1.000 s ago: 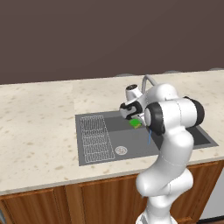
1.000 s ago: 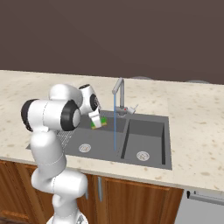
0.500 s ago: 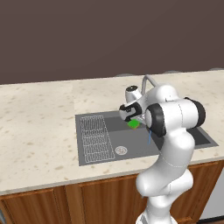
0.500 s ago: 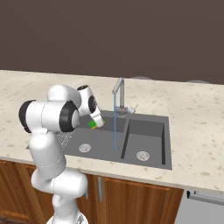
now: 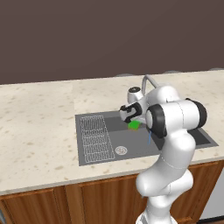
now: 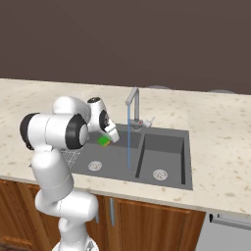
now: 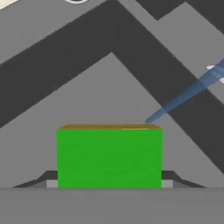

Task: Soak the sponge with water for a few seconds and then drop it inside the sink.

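Drifting leftward over the last second, the gripper (image 6: 109,139) is carrying the sponge (image 6: 103,141) away from the water (image 6: 129,142), which is falling from the faucet (image 6: 133,105) just to its right. Its fingers are pinching the sponge above the large basin of the sink (image 6: 162,184). Soaking looks done or nearly so; dropping is remaining. From the hand camera, the sponge (image 7: 109,157) is showing its yellow-brown edge, with the stream (image 7: 183,99) behind it and apart.
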Robot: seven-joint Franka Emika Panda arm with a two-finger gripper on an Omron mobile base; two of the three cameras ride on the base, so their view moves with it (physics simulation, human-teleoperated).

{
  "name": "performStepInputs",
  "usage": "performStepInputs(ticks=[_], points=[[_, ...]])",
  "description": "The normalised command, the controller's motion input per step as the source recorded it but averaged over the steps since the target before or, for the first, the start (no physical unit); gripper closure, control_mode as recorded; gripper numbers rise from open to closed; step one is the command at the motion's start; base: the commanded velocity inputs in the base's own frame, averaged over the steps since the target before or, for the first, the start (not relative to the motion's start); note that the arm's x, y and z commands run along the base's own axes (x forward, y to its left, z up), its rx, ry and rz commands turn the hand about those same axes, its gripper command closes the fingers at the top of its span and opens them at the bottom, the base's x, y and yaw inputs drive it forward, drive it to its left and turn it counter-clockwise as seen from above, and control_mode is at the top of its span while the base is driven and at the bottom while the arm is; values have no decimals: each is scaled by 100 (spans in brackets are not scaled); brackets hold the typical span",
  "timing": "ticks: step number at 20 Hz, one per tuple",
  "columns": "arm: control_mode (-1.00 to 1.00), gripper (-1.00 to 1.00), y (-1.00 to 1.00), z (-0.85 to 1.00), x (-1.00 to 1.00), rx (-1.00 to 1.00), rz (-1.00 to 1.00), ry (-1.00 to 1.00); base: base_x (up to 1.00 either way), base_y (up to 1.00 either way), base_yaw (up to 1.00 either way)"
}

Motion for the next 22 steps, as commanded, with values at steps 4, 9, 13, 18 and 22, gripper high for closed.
performStepInputs(ticks=[4, 9, 13, 18, 22], points=[[-100, 100, 16, 0, -7, 5, 40, 20, 0, 0, 0], [-100, 100, 15, 0, 0, 2, 33, 18, 0, 0, 0], [-100, 100, 0, -9, 3, 0, 15, 7, 0, 0, 0], [-100, 100, 0, -28, 4, 0, 8, 2, 0, 0, 0], [-100, 100, 0, -38, 2, 0, 6, 0, 0, 0, 0]])
